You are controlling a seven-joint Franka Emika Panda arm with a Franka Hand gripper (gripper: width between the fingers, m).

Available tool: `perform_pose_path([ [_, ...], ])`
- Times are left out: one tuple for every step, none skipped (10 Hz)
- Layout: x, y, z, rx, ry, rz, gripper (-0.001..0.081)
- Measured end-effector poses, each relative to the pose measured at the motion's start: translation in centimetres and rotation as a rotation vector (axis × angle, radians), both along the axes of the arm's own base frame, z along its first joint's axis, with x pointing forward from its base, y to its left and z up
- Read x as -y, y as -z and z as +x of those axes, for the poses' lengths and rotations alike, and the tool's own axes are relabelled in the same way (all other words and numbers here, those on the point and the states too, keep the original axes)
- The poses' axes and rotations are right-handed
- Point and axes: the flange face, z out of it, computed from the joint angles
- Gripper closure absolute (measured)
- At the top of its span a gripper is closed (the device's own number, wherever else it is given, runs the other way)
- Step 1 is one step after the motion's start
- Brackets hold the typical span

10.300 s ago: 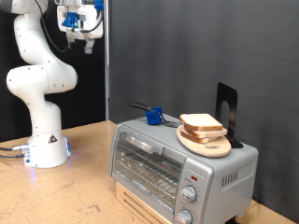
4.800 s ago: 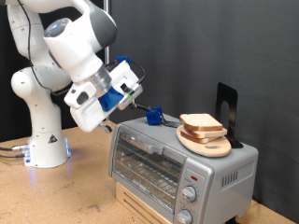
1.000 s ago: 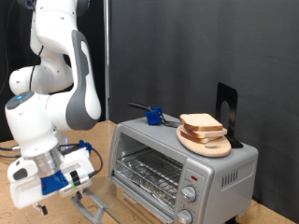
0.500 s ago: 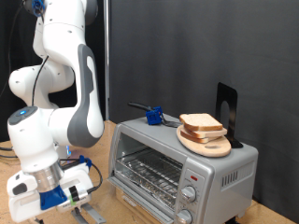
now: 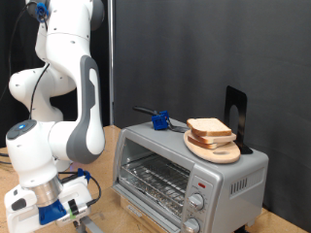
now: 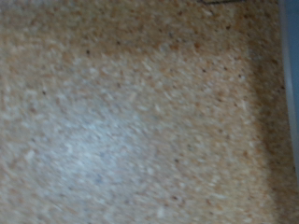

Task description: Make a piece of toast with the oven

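Speckled tan surface [image 6: 140, 112]: fills the blurred wrist view.
Gripper [image 5: 86, 221]: low at the exterior view's bottom left, fingers cut off, jaws open.
Oven [image 5: 185, 173]: door open.
Pieces of toast [image 5: 208, 128]: atop oven, on round board [image 5: 216, 149].

Oven [image 5: 185, 170] front unobstructed, open air above toast [image 5: 209, 128], black stand [image 5: 236, 116] behind

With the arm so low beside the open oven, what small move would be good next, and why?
Probably lift the hand a little and turn it toward the oven. Its door looks open, and the bread slices sit untouched on the round wooden board on top. The gripper sits low near the exterior view's bottom left, and the wrist view shows only speckled tabletop, so it faces nothing useful.
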Motion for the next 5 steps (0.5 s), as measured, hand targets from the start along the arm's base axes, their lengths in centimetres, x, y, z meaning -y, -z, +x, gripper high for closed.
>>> perform_pose_path([
  [0.3, 0.0, -0.2, -0.001, 0.009, 0.000, 0.0006],
  [0.8, 0.0, -0.5, -0.002, 0.021, -0.001, 0.0006],
  [1.6, -0.2, -1.0, -0.002, 0.034, -0.001, 0.0006],
  [2.5, -0.5, -1.5, 0.001, 0.043, 0.004, 0.0006],
  [3.5, -0.9, -2.3, 0.010, 0.040, 0.020, 0.0006],
])
